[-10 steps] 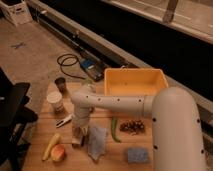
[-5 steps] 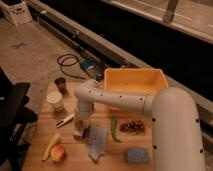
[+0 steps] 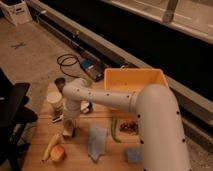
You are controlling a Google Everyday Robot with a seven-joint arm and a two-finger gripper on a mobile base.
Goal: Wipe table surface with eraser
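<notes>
My gripper [image 3: 68, 129] points straight down at the left part of the wooden table [image 3: 80, 160]. It is shut on a small pale block, the eraser [image 3: 68, 134], whose underside rests on the table top. The arm [image 3: 107, 99] reaches in from the lower right, over the middle of the table. The gripper stands just right of a banana [image 3: 51, 146] and left of a blue cloth [image 3: 97, 143].
A peach-coloured fruit [image 3: 58, 154] lies by the banana. A white cup [image 3: 55, 102] and a dark can [image 3: 60, 83] stand at the back left. A green pepper [image 3: 114, 131], a snack bag [image 3: 130, 127], a blue sponge [image 3: 134, 156] and a yellow bin [image 3: 137, 80] are to the right.
My gripper has slid a little to the left across the table with the eraser under it, away from the blue cloth and towards the banana.
</notes>
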